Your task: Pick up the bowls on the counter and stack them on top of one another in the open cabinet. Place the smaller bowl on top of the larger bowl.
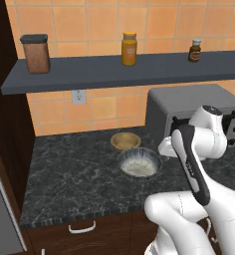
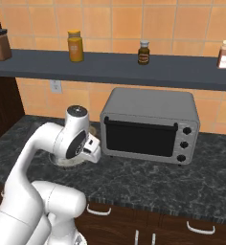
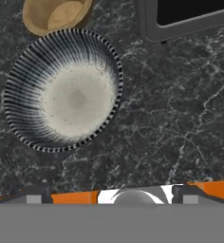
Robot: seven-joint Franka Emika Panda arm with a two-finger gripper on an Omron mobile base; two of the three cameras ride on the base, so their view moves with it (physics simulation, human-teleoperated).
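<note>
The larger bowl (image 1: 138, 163) (image 3: 64, 90), grey-striped with a pale inside, sits upright on the black counter (image 1: 74, 174) (image 3: 171, 118). The smaller tan bowl (image 1: 125, 141) (image 3: 54, 14) sits just behind it, nearly touching. My gripper (image 1: 163, 149) (image 2: 92, 147) (image 3: 112, 199) hovers above the counter just right of the larger bowl, open and holding nothing. In the right base view my arm hides most of the larger bowl (image 2: 62, 163). The open cabinet, a long slate-grey shelf (image 1: 114, 72) (image 2: 134, 72), runs along the orange tiled wall above.
A grey toaster oven (image 1: 189, 107) (image 2: 151, 124) (image 3: 190, 19) stands right of the bowls. On the shelf are a brown canister (image 1: 36, 53), a yellow jar (image 1: 129, 49) (image 2: 75, 46), a small dark bottle (image 1: 194, 50) (image 2: 143, 51) and another bottle (image 2: 224, 54).
</note>
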